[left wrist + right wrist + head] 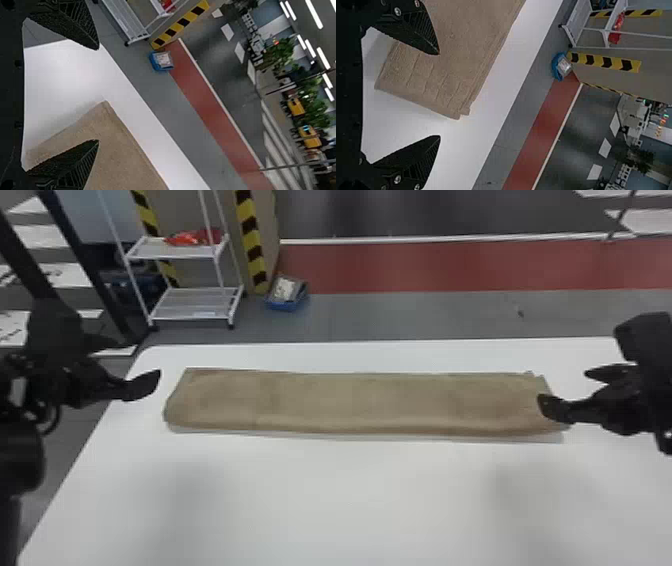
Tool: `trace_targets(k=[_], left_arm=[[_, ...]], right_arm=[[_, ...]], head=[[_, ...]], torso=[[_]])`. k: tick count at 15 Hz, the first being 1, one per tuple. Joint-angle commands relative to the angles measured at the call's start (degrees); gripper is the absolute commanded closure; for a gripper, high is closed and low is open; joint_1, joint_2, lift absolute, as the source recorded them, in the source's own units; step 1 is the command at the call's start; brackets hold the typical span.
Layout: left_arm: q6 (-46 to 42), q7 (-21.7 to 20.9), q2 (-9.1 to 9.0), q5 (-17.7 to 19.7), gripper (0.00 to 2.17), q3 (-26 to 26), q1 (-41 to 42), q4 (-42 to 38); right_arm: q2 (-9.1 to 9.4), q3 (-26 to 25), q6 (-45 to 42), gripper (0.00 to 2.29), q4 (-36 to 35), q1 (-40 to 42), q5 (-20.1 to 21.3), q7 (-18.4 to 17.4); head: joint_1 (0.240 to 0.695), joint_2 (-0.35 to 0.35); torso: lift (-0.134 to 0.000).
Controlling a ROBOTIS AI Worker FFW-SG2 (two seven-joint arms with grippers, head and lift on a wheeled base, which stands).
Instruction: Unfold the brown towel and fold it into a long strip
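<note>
From the head view, we see the brown towel lying as a long, flat strip on the white counter. Our left wrist view takes in ceiling lights; our right wrist view details creases and stacked layers at the towel's right end. Our left tool and right tool, both spread wide and empty, hover near opposite ends; we cannot tell whether either touches cloth.

White table — brown towel lies folded on it.
</note>
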Motion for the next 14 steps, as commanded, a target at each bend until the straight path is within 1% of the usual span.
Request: trace_targets(k=[1, 2, 3, 4, 5, 6, 7, 8, 9, 10, 11, 12, 13, 14], left_arm=[[0.63, 3.31, -4.75, 9.87, 0.05, 4.56, 6.34, -6.47], [0.63, 8.59, -7.04, 13.12, 0.04, 4.74, 10.12, -9.90], [0.45, 12.37, -8.80, 17.34, 0.04, 4.74, 12.76, -11.92], [-0.07, 14.39, -10.38, 23.23, 0.04, 5.53, 16.01, -13.94], [-0.07, 17.03, -12.66, 29.03, 0.05, 5.79, 19.26, -16.31], [-0.95, 19.93, -14.69, 32.11, 0.05, 5.44, 22.43, -19.13], [-4.47, 23.00, -15.80, 34.92, 0.05, 4.82, 25.86, -21.24], [-7.63, 24.58, -15.80, 38.52, 0.05, 3.50, 29.11, -22.64], [-9.39, 26.69, -15.80, 40.90, 0.05, 1.66, 31.92, -23.79], [-16.07, 30.03, -15.80, 41.34, 0.06, -0.98, 34.64, -23.87], [-23.63, 35.48, -15.80, 39.67, 0.07, -4.41, 36.49, -22.91], [-27.50, 40.49, -15.80, 37.20, 0.06, -7.22, 37.98, -22.55], [-32.42, 44.62, -15.80, 35.97, 0.06, -10.38, 39.65, -21.94], [-36.99, 47.61, -15.80, 34.22, 0.06, -13.46, 41.24, -21.24]], right_arm=[[4.73, 2.01, 1.77, 0.15, -9.00, 7.33, -2.89, -6.76], [7.19, 3.42, 1.06, 0.15, -11.90, 10.40, -3.25, -12.03], [9.30, 4.47, -0.52, 0.15, -13.57, 13.13, -3.42, -16.34], [11.58, 5.97, -3.15, 0.15, -15.94, 16.73, -4.56, -21.09], [12.69, 6.76, -8.78, 0.15, -17.53, 20.77, -6.58, -24.52], [12.69, 7.73, -13.70, 0.15, -18.41, 23.94, -8.25, -27.85], [12.69, 8.43, -20.73, 0.15, -18.32, 26.93, -9.22, -30.76], [12.69, 8.78, -26.88, 0.15, -17.97, 29.56, -10.01, -33.13], [12.69, 8.96, -32.16, 0.15, -17.35, 31.50, -10.80, -34.80], [12.69, 9.04, -36.55, 0.15, -16.38, 33.17, -12.03, -36.29], [12.69, 9.13, -39.89, 0.15, -15.42, 34.13, -12.30, -37.43], [12.69, 9.31, -42.35, 0.15, -14.63, 35.36, -12.39, -39.10], [12.69, 9.40, -45.87, 0.15, -13.75, 36.51, -13.09, -40.25], [12.69, 9.31, -47.63, 0.15, -12.78, 36.95, -14.32, -40.86]], head=[[0.695, 0.089], [0.695, 0.112], [0.695, 0.126], [0.695, 0.137], [0.695, 0.146], [0.695, 0.163], [0.695, 0.171], [0.695, 0.179], [0.695, 0.187], [0.695, 0.190], [0.695, 0.191], [0.695, 0.191], [0.695, 0.192], [0.695, 0.189]], torso=[[-0.125], [-0.125], [-0.125], [-0.125], [-0.125], [-0.125], [-0.125], [-0.125], [-0.125], [-0.125], [-0.125], [-0.125], [-0.125], [-0.125]])
